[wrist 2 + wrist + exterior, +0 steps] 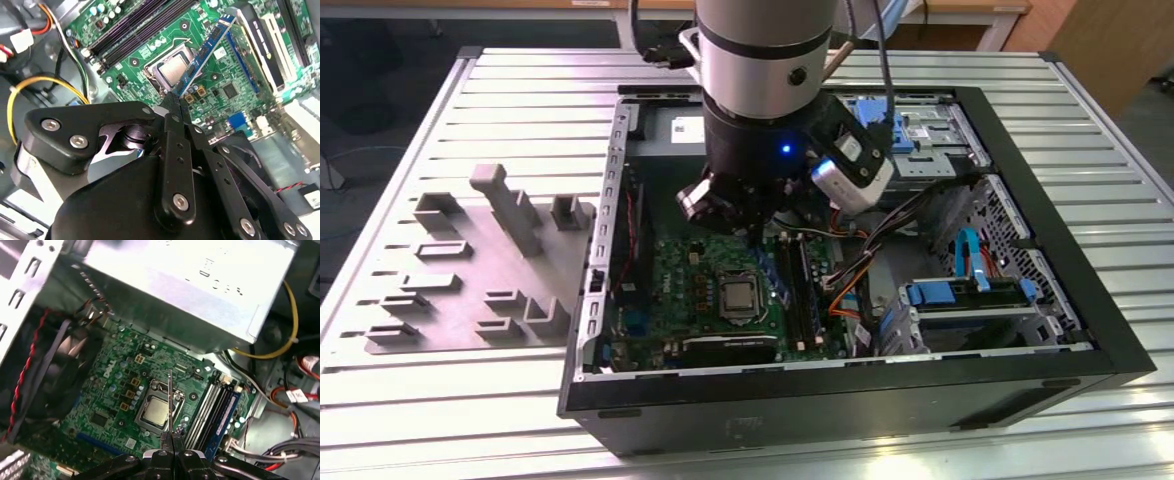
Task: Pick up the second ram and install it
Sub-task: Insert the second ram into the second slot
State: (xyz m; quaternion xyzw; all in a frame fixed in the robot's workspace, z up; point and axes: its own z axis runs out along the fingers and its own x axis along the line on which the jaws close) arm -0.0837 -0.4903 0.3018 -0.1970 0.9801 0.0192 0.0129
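My gripper [176, 100] is shut on one end of the second ram [207, 50], a thin blue-green stick with dark chips. The stick juts out from the fingertips over the green motherboard [220, 95] and above the silver processor socket [172, 70]. In the first wrist view the ram [170, 400] shows edge-on as a thin line rising from the gripper [171, 437], beside the socket [155, 412]. The long black memory slots [212, 407] run alongside, a short way from the stick. In the exterior view the gripper [754, 228] hangs inside the open computer case, over the motherboard [700, 270].
The grey power-supply box [190, 290] sits at one end of the board, and a black fan [55, 375] at the case wall. Loose cables [854, 270] and drive bays with blue clips [961, 290] crowd the exterior view's right. Grey holder blocks [480, 260] stand on the table at its left.
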